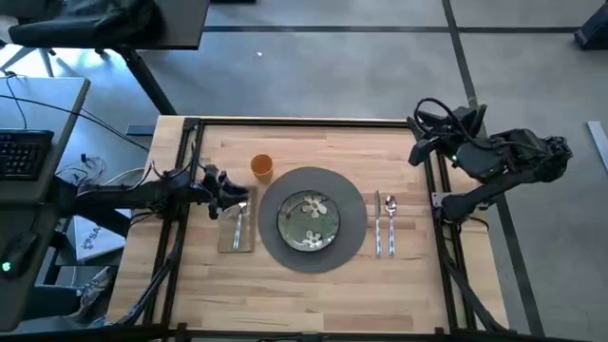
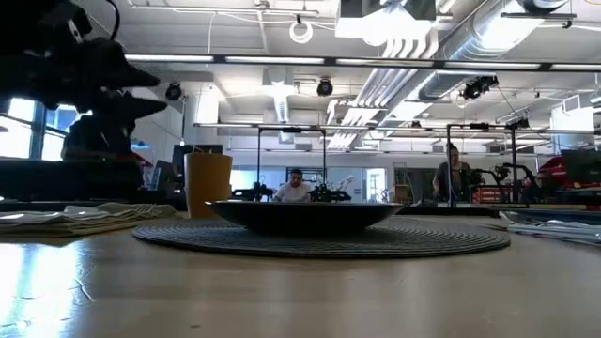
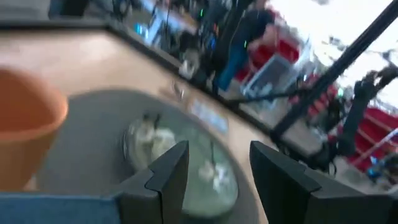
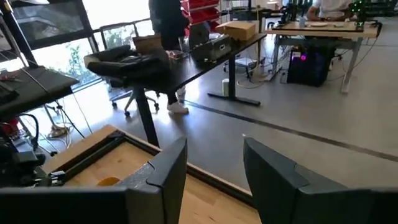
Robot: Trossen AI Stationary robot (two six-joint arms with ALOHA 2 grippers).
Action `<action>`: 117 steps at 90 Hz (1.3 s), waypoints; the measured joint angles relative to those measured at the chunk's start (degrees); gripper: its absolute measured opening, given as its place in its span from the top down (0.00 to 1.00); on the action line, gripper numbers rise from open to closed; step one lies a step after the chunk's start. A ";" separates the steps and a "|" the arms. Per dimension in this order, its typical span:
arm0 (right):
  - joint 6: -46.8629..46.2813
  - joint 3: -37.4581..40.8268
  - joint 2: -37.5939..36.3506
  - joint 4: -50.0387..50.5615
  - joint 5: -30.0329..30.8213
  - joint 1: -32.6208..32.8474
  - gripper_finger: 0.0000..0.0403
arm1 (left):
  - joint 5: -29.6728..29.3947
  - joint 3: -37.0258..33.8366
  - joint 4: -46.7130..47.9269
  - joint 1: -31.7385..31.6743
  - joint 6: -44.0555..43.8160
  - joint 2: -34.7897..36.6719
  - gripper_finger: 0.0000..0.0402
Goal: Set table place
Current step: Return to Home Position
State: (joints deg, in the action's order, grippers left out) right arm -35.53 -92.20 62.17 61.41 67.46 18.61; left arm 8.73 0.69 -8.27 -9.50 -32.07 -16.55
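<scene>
Spread and empty over the napkin (image 1: 228, 237) of the place setting (image 1: 353, 214) in the middle of the counter (image 1: 313, 294), the left gripper (image 3: 219, 155) should rise straight, then retreat leftward clear of the cup (image 1: 262, 167) (right gripper (image 4: 214, 152), spread too, waits at the right edge).

The placemat (image 1: 353, 220) is lying mid-surface (image 1: 313, 294), with the plate (image 1: 309, 220) sitting on its centre. The cup (image 1: 262, 167) is standing just behind the placemat's left edge. The napkin (image 1: 228, 239) is lying just left of the placemat, carrying the fork (image 1: 238, 224). The knife (image 1: 378, 224) and spoon (image 1: 390, 224) are lying side by side just right of it, knife nearer. The left end effector (image 1: 231, 197) is hanging over the napkin's rear end.
</scene>
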 joint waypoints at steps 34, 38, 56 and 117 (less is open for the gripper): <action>-0.06 0.03 0.02 2.29 -0.22 0.00 0.66 | 8.56 6.77 31.33 -7.57 11.75 0.15 0.62; -0.07 0.04 0.02 2.72 -0.22 0.00 0.66 | 8.65 6.62 31.04 -7.37 10.20 0.19 0.62; -0.13 0.09 0.02 3.13 -0.37 -0.44 0.66 | 6.01 6.64 31.40 -6.38 9.76 -0.05 0.62; 0.00 0.11 0.00 3.13 -1.77 -0.63 0.66 | -21.91 0.04 -7.17 -4.46 -4.78 -0.53 0.67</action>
State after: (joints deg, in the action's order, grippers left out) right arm -35.53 -92.09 62.17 64.53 65.69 17.98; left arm -13.18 0.73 -15.44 -13.96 -36.85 -17.08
